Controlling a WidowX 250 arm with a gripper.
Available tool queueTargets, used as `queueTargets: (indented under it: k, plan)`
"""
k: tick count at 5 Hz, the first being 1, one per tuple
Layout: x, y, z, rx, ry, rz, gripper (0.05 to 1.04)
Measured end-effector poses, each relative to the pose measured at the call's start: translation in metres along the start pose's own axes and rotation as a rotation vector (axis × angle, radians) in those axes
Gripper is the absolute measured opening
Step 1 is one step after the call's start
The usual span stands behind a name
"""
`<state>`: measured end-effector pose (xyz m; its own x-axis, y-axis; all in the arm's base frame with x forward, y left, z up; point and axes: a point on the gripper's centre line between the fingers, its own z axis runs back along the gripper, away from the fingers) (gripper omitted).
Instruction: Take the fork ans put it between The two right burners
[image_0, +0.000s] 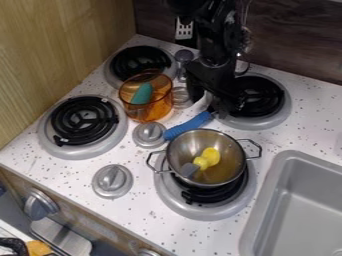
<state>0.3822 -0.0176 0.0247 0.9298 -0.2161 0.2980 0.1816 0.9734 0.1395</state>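
The black gripper hangs between the front right pot and the back right burner, its fingers spread apart. A utensil with a blue handle, seemingly the fork, lies slanted on the counter just behind the pot. Its handle points toward the front left, and its other end runs up under the gripper, where its head is hidden. The front right burner carries a steel pot with a yellow and grey item inside.
An orange see-through pot holding a green item stands left of the gripper. Stove knobs dot the middle. Two left burners lie beyond, a sink is at the right, and utensils stand by the back wall.
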Motion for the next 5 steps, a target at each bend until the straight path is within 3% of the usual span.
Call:
queueTargets:
  k: [1, 2, 3, 4, 5]
  plan:
    - [0.004, -0.001, 0.02, 0.029, -0.014, 0.031, 1.001]
    - [0.001, 0.0, 0.031, 0.067, 0.022, 0.038, 1.001]
    - [0.003, 0.006, 0.056, 0.093, 0.032, 0.068, 1.001]
    - [-0.003, 0.009, 0.066, 0.1, 0.021, 0.104, 1.001]
    - [-0.022, 0.035, 0.071, 0.122, 0.005, 0.19, 1.001]
